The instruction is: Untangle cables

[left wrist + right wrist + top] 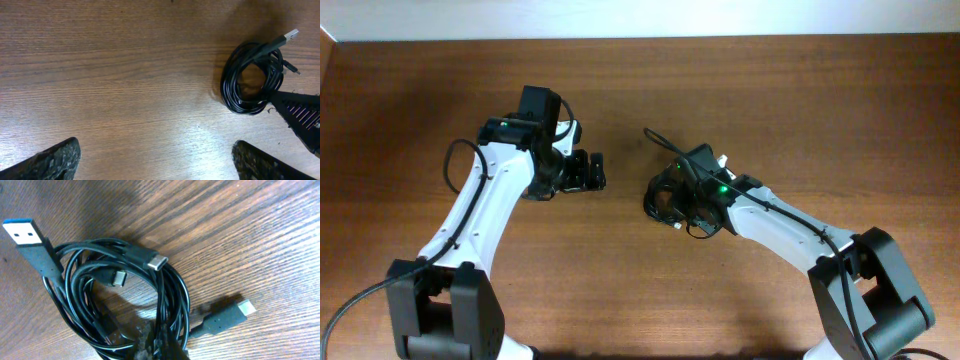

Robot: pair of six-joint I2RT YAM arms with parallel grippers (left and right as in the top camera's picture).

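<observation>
L gripper (155,152) is wide open above the table (100,75), near the cables (250,80), which are coiled together. R gripper (147,344) is pinched shut on their edge.

No readable text, label or number appears anywhere.

Soft, even light from above. The table (125,75) shines pale just beside the cables (250,80). Thin dark shadows hug the cables. The wood grain looks sharp.
</observation>
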